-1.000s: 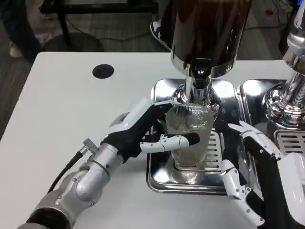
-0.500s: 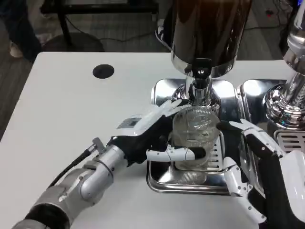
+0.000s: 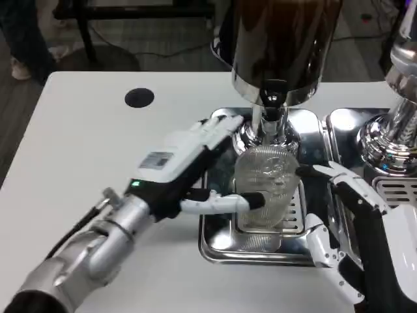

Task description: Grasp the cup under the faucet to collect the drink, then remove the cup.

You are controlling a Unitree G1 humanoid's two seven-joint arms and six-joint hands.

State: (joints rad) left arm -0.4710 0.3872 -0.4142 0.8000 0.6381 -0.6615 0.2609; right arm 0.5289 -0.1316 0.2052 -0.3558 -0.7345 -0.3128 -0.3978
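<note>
Cup: I am seeing it stand on the drip tray, right under the faucet.
Left hand: I am holding it open at the cup's left side.
Right hand: I am keeping it spread, holding nothing, just right of the cup.
Handling: clear and ribbed, probably light and stiff; ribs help grip, wet walls may slip.
Hold: mid-wall seems best, kept upright.

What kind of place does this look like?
Probably a drink-serving test setup in a lab or office: a dark-filled dispenser with its faucet over a steel drip tray, on a white table, and the left hand open beside a clear cup.
</note>
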